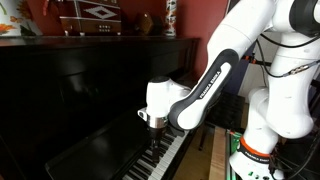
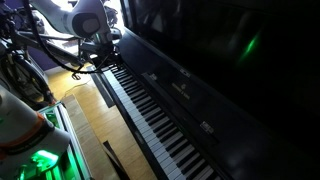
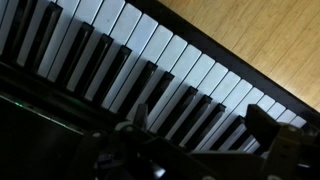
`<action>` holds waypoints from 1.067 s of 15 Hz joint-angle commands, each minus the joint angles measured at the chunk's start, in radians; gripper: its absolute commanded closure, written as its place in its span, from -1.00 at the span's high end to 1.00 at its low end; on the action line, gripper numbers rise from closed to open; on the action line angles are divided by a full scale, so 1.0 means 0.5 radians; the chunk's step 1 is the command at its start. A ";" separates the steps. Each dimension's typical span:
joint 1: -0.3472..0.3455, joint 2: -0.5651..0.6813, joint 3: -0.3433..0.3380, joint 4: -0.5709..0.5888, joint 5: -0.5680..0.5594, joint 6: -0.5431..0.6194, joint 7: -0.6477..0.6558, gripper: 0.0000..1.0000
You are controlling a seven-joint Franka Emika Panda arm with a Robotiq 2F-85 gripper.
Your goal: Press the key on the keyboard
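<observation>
The keyboard [image 2: 150, 112] is a long row of white keys with raised black keys, set in a glossy black piano [image 1: 70, 80]. It also shows in an exterior view [image 1: 160, 158] and fills the wrist view [image 3: 150, 60]. My gripper [image 1: 152, 125] points down just over the keys near one end of the row; it also shows in an exterior view [image 2: 103, 62]. In the wrist view the gripper [image 3: 198, 120] has its two dark fingers wide apart over the black keys, open and empty. I cannot tell whether a fingertip touches a key.
The piano's upright front panel [image 2: 220, 60] rises right behind the keys. A wooden floor [image 2: 90, 125] lies in front of the piano. The robot's base [image 1: 255, 150] with cables stands in front of the keyboard. A patterned box [image 1: 90, 15] sits on top of the piano.
</observation>
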 commanded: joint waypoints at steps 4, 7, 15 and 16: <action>-0.064 0.261 0.013 0.067 -0.002 0.188 0.143 0.16; -0.066 0.355 0.006 0.099 -0.020 0.256 0.193 -0.34; -0.131 0.541 0.053 0.163 0.045 0.416 0.071 -1.00; -0.141 0.554 0.058 0.165 0.046 0.434 0.060 -1.00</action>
